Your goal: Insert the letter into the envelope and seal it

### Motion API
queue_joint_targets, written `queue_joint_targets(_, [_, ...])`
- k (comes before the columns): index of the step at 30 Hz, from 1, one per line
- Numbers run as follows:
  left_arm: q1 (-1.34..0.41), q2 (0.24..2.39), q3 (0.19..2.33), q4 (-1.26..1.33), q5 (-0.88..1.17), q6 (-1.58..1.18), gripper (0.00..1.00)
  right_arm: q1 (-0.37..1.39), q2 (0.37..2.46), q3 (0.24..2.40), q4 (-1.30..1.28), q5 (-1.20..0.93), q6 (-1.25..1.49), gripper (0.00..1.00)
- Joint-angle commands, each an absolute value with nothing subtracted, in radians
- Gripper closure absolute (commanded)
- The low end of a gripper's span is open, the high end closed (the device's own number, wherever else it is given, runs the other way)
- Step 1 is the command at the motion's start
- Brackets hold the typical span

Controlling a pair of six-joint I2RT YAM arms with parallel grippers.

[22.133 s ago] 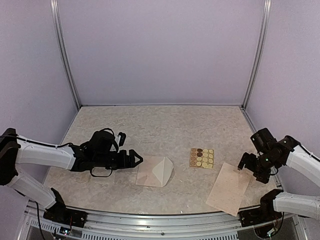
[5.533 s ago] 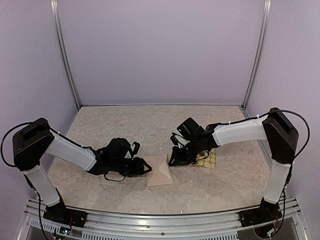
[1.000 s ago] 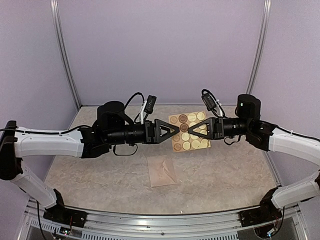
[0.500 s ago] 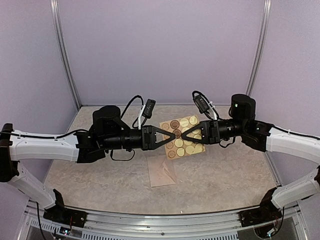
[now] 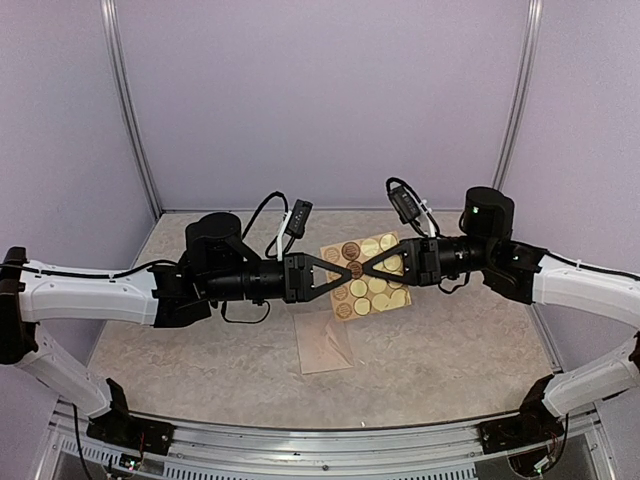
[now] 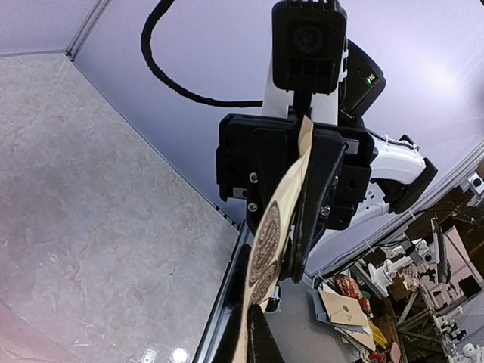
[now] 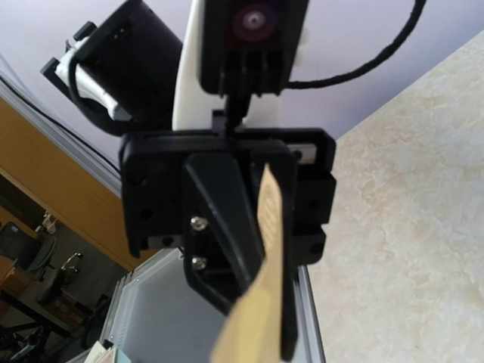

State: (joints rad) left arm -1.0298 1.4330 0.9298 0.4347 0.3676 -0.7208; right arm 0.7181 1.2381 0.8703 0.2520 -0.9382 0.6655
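Currently you're doing the seal step: L gripper (image 5: 345, 272) clamping sticker sheet (image 5: 378, 287) midair; R gripper (image 5: 368, 266) at same sheet, grip can't tell; envelope (image 5: 325, 345) lying flat below, apart. Next needs peeling one sticker.

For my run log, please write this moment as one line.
left gripper: shut on raised sticker sheet | right gripper: shut on it | envelope: on table

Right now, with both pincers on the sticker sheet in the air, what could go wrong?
1. The left pincer and the right pincer pinch the tan paper sheet of round stickers almost at one spot, so pulling apart may tear it.
2. A slipped grip would drop the sheet, perhaps onto the pale cream-pink paper envelope lying nearby.
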Motion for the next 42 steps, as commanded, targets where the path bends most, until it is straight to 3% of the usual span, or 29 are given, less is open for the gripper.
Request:
queue_joint_targets(1, [-1.038, 1.410, 0.916, 0.460, 0.372, -0.719, 1.00, 0.728, 1.203, 0.852, 0.303, -0.944, 0.676, 0.92])
queue_joint_targets(10, [-1.039, 1.398, 0.910, 0.468, 0.363, -0.726, 1.00, 0.728, 1.189, 0.836, 0.307, -0.943, 0.681, 1.00])
queue_joint_targets(42, [-1.091, 1.460, 0.981, 0.530, 0.433, -0.710, 1.00, 0.742, 1.225, 0.763, 0.431, -0.980, 0.699, 1.00])
